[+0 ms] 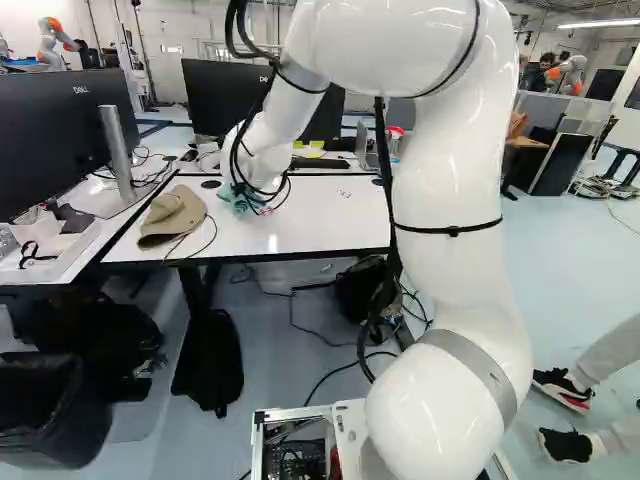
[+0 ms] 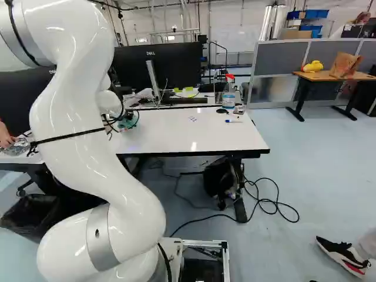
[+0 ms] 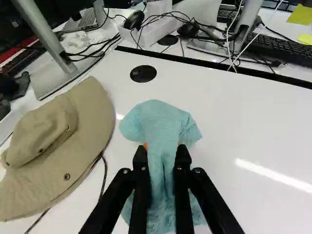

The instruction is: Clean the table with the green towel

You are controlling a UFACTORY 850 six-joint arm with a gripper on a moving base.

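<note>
The gripper [image 1: 264,204], left of centre in the upper half of the left base view, is closed on the towel [image 3: 158,122], bunched between its two fingers above the table [image 1: 320,225]. The hat [image 1: 172,214] lies farther left there. Right of centre in the right base view, the pen [image 2: 233,121] lies near the bottle [image 2: 228,97].

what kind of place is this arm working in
Probably a robotics lab or shared workshop: desks carry black monitors, an open metal-framed unit sits low by the arm's base, and another robot stands in the background.
</note>
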